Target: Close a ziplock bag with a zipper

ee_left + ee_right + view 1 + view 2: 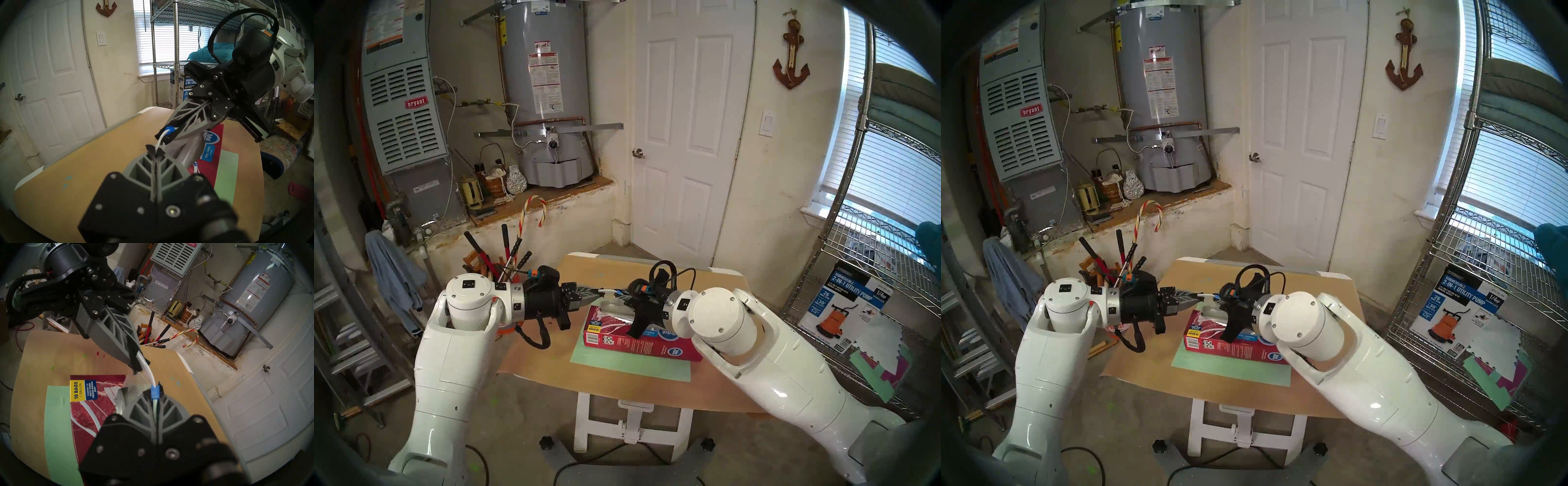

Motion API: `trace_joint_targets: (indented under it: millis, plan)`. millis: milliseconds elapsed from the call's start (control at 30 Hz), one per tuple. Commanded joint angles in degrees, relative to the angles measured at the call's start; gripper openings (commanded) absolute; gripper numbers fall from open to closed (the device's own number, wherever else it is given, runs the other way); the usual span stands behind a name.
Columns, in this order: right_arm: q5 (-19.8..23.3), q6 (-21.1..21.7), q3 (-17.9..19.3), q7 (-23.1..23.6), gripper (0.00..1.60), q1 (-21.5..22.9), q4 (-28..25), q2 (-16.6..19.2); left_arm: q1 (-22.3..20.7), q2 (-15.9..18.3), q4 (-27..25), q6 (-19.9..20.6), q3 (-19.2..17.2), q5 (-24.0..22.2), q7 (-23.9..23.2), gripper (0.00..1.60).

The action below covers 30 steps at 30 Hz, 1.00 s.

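the red box (639, 336) lies nearest on a green sheet (629, 363) on the paper-covered desk (551, 356). above the box, the clear ziplock bag (125, 395) hangs in the air between both arms. the right end effector (155, 392) is clamped tight on the blue zipper (155, 393) and the white strip behind it. just beyond, the left end effector (155, 151) is pinched closed on the same strip's end, tip almost meeting the right one.
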Motion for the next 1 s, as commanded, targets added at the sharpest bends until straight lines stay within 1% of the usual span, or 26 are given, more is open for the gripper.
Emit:
trace_joint_targets:
  millis: [0,167,333,533,633,667,733,867,967]
  plan:
    - [0.8,-1.1,3.3,-0.5,0.00,-0.8,-0.4,2.7,-1.0,0.9,0.1,-1.2,-2.1,-0.2,0.6,0.00]
    - [1.1,-2.4,4.7,-0.6,0.00,-1.8,0.0,4.4,-1.8,1.5,1.3,-1.7,-2.6,-0.1,0.8,0.00]
    - [1.8,-2.7,6.1,-0.4,0.00,-2.7,-0.5,6.0,-2.4,2.0,2.6,-2.1,-3.0,-0.1,0.8,0.00]
    - [2.0,-3.6,7.0,-0.5,0.00,-3.3,-0.3,7.4,-3.5,2.6,4.3,-2.6,-3.2,-0.2,0.7,0.00]
    - [2.0,-4.5,7.4,-0.5,0.00,-3.5,0.4,7.9,-3.8,2.8,5.0,-2.9,-3.2,-0.2,0.6,0.00]
    - [2.0,-3.9,7.6,-0.6,0.00,-3.5,0.5,7.9,-3.9,2.9,5.1,-2.9,-3.3,-0.1,0.6,0.00]
    - [2.1,-4.6,8.0,-0.5,0.00,-3.6,0.9,8.3,-4.1,3.1,5.5,-2.9,-3.4,-0.1,0.6,0.00]
    - [2.4,-4.6,8.6,-0.5,0.00,-3.6,1.3,8.4,-4.2,3.2,5.8,-3.1,-3.5,-0.2,0.6,0.00]
    - [2.8,-4.2,8.8,-0.3,0.00,-3.6,0.8,8.1,-4.8,2.7,6.5,-3.4,-3.4,-0.9,0.4,0.00]
